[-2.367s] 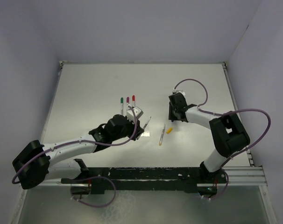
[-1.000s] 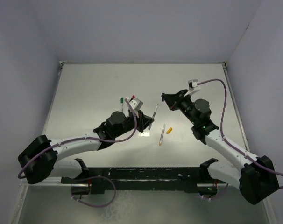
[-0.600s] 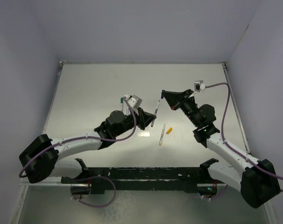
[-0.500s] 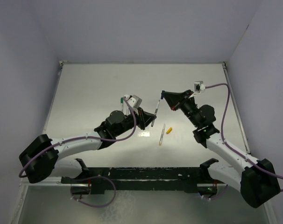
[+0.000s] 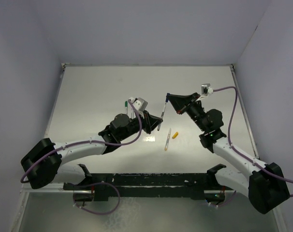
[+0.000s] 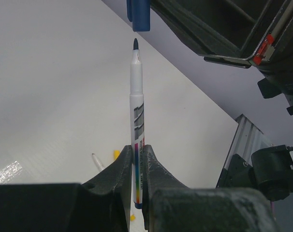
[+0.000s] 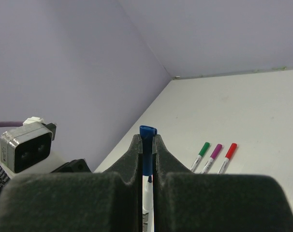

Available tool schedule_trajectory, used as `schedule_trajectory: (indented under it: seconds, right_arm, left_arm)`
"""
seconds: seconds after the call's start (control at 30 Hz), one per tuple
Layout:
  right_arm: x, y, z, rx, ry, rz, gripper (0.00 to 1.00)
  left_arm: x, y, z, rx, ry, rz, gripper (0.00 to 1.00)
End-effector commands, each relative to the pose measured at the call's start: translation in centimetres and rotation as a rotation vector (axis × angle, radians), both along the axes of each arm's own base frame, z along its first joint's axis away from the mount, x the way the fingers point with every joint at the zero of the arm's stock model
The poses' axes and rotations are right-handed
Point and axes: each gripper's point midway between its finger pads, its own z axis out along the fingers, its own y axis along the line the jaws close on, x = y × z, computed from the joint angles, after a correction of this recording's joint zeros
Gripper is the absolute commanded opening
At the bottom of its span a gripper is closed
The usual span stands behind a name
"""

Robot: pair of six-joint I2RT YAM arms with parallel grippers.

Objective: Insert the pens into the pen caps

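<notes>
My left gripper (image 5: pixel 155 123) (image 6: pixel 137 155) is shut on a silver-grey pen (image 5: pixel 162 113) (image 6: pixel 137 111) and holds it above the table, dark blue tip pointing up and away. My right gripper (image 5: pixel 168 98) (image 7: pixel 146 143) is shut on the blue cap (image 6: pixel 138 8) (image 7: pixel 147 145), open end facing the pen tip with a small gap between them. The pen (image 7: pixel 146 192) shows just below the cap in the right wrist view. A second uncapped pen (image 5: pixel 167 139) (image 6: pixel 97 162) lies on the table beside the yellow-orange cap (image 5: pixel 175 135) (image 6: pixel 116 154).
Three capped pens lie side by side on the table: green (image 7: pixel 201 150), magenta (image 7: pixel 215 152) and red (image 7: pixel 228 151). From above only the green one (image 5: pixel 126 103) shows beside the left wrist camera (image 5: pixel 138 104). Grey walls bound the white table (image 5: pixel 98 87).
Both arms lifted from the table and swung toward each other. The right gripper brought the blue cap to the tip of the pen held by the left, nearly closing the gap.
</notes>
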Motion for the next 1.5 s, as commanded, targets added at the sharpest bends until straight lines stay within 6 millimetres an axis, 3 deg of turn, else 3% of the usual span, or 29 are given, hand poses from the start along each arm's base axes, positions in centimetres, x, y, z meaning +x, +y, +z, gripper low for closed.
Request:
schedule_trajectory:
  seconds: [0.0, 0.73, 1.03, 1.47]
  right_arm:
    - [-0.4, 0.2, 1.9, 0.035, -0.065, 0.019, 0.00]
    - [-0.7, 0.5, 0.6, 0.034, -0.046, 0.041, 0.00]
    - [-1.2, 1.2, -0.8, 0.038, -0.017, 0.094, 0.00]
    - [-2.4, 2.8, -3.8, -0.034, 0.059, 0.194, 0.00]
  left_arm:
    - [0.2, -0.9, 3.7, -0.089, -0.059, -0.020, 0.00]
    - [0.4, -0.8, 4.3, -0.110, -0.069, -0.006, 0.00]
    - [0.9, -0.8, 4.9, -0.135, -0.075, 0.018, 0.00]
    - [3.1, -0.1, 6.4, -0.206, -0.090, 0.127, 0.00]
